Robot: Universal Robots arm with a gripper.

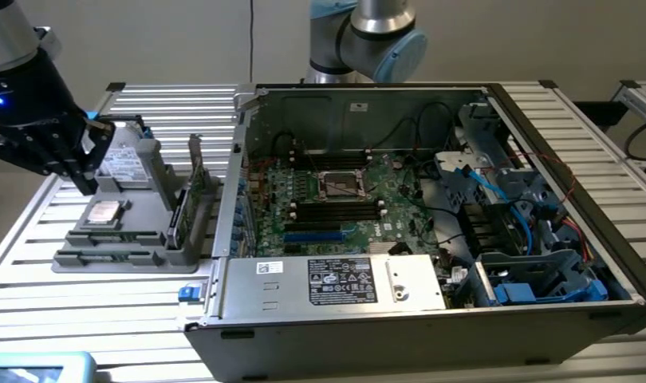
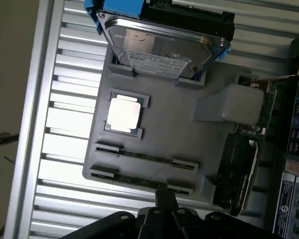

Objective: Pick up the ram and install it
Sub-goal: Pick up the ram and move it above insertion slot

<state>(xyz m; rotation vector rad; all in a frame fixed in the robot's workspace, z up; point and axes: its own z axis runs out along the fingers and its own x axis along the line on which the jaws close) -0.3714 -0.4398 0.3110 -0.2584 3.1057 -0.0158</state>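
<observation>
Two ram sticks [image 2: 144, 158] [image 2: 138, 180] lie on edge in slots of a grey holder tray [image 2: 174, 129], at the exterior view's left [image 1: 110, 239]. My black gripper [image 1: 87, 185] hangs over that tray, well above it near the hard drive and the processor. In the wrist view its shut fingertips [image 2: 165, 199] appear by the end of the nearer ram stick, but hang well above it. The open computer case [image 1: 408, 199] lies to the exterior view's right of the tray, its motherboard [image 1: 334, 187] exposed with black memory slots [image 1: 339, 211].
On the tray also stand a silver hard drive [image 2: 164, 47] in a blue frame, a processor chip [image 2: 123, 113] and a green expansion card [image 2: 244, 164]. A slatted metal table [image 1: 46, 287] carries everything. Cables and a drive cage [image 1: 536, 279] fill the case's right side.
</observation>
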